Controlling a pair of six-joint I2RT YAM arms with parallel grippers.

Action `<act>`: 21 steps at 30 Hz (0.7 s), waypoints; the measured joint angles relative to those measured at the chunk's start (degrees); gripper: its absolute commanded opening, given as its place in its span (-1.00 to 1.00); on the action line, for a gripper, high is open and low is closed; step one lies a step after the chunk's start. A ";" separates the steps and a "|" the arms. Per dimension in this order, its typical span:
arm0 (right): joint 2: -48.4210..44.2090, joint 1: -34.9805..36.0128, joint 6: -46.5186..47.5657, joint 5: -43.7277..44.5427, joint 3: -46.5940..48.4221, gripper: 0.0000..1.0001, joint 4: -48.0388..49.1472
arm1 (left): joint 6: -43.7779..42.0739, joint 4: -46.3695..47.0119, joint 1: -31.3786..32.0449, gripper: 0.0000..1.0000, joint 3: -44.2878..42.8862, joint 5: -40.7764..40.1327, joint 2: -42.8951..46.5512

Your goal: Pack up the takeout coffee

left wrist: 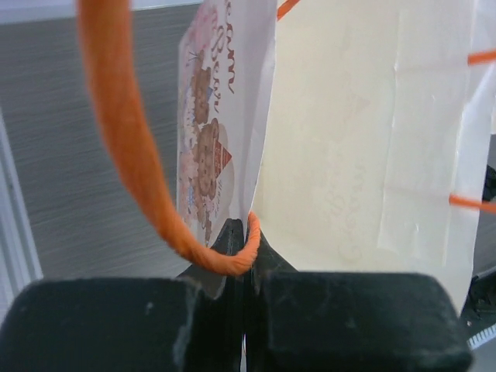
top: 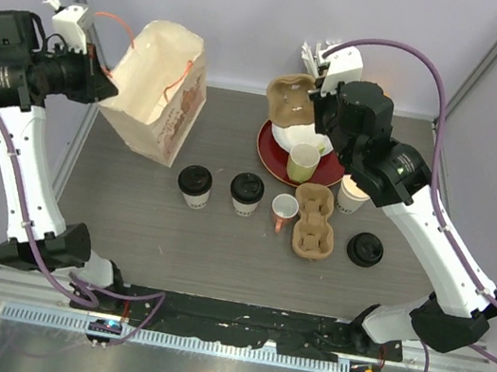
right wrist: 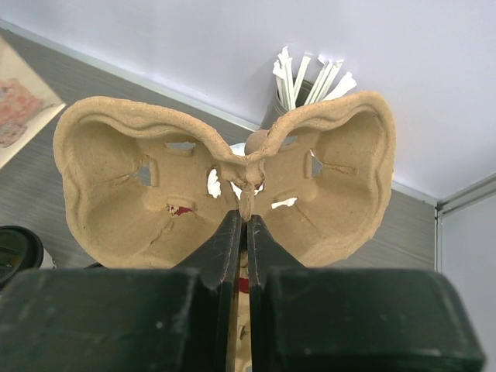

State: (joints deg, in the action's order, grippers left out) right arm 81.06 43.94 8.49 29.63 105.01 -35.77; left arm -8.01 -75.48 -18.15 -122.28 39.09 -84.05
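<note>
Two cream-white paper cups with black lids [top: 195, 184] [top: 246, 191] stand side by side mid-table. My left gripper [top: 102, 85] is shut on the rim of a cream paper bag [top: 155, 88], holding it tilted with its mouth open at the back left. In the left wrist view the gripper [left wrist: 246, 232] pinches the bag wall [left wrist: 349, 155] beside its orange handle [left wrist: 116, 139]. My right gripper [top: 315, 111] is shut on the middle ridge of a brown pulp cup carrier [top: 288, 97], lifted above the red plate. The right wrist view shows this gripper [right wrist: 246, 217] and the empty carrier [right wrist: 116, 194].
A second pulp carrier [top: 312, 221] lies on the table beside a white mug with a pink handle [top: 283, 211]. A pale green mug [top: 303, 162] stands on the red plate [top: 268, 156]. An unlidded paper cup [top: 352, 197], a loose black lid [top: 364, 250] and a straw holder [right wrist: 310, 77] are at the right.
</note>
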 measured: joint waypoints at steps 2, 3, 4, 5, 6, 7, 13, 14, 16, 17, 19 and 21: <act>0.22 -0.61 0.42 -0.46 0.00 -0.98 0.37 | -0.59 0.00 -2.51 -1.00 0.81 -0.46 -0.24; 0.24 -0.96 0.48 -0.81 -0.04 -0.98 0.61 | -1.31 -0.15 -3.67 -1.00 1.38 -0.98 -0.24; 0.24 -1.29 0.61 -1.25 -0.13 -0.98 0.87 | -1.84 -0.44 -4.57 -1.00 1.84 -1.75 -0.22; 0.24 -1.51 0.66 -1.46 -0.22 -0.98 1.09 | -2.62 -0.61 -5.16 -1.00 2.27 -2.36 -0.22; 0.24 -1.86 0.68 -1.95 -0.39 -0.98 1.49 | -3.56 -0.74 -5.70 -1.00 3.28 -3.39 -0.11; 0.24 -2.08 0.70 -2.27 -0.57 -0.98 1.70 | -4.37 -0.94 -5.88 -1.00 3.93 -3.93 -0.04; 0.33 -2.51 0.83 -4.48 -2.21 -0.98 2.12 | -8.61 -1.38 -6.40 -1.00 14.25 -7.04 1.38; 0.33 -2.51 0.83 -4.92 -2.54 -0.98 2.32 | -8.94 -1.62 -6.67 -1.00 16.31 -7.32 1.55; 0.35 -2.51 0.85 -5.44 -2.82 -0.99 2.34 | -9.20 -1.90 -7.10 -1.00 19.80 -7.85 1.68; 0.35 -2.51 0.85 -5.75 -2.91 -0.98 2.38 | -9.29 -1.92 -7.17 -1.00 21.14 -7.87 1.70; 0.35 -2.56 0.85 -6.21 -3.08 -0.98 2.56 | -9.44 -2.01 -7.34 -1.00 24.30 -7.56 1.73; 0.35 -2.56 0.85 -6.60 -3.28 -0.99 2.80 | -9.46 -2.12 -7.37 -1.00 26.40 -6.93 1.70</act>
State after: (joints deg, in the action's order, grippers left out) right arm 81.41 41.39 9.34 23.03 101.73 -32.97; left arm -17.47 -77.60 -25.52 -95.88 32.16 -82.35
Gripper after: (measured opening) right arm 0.090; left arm 0.010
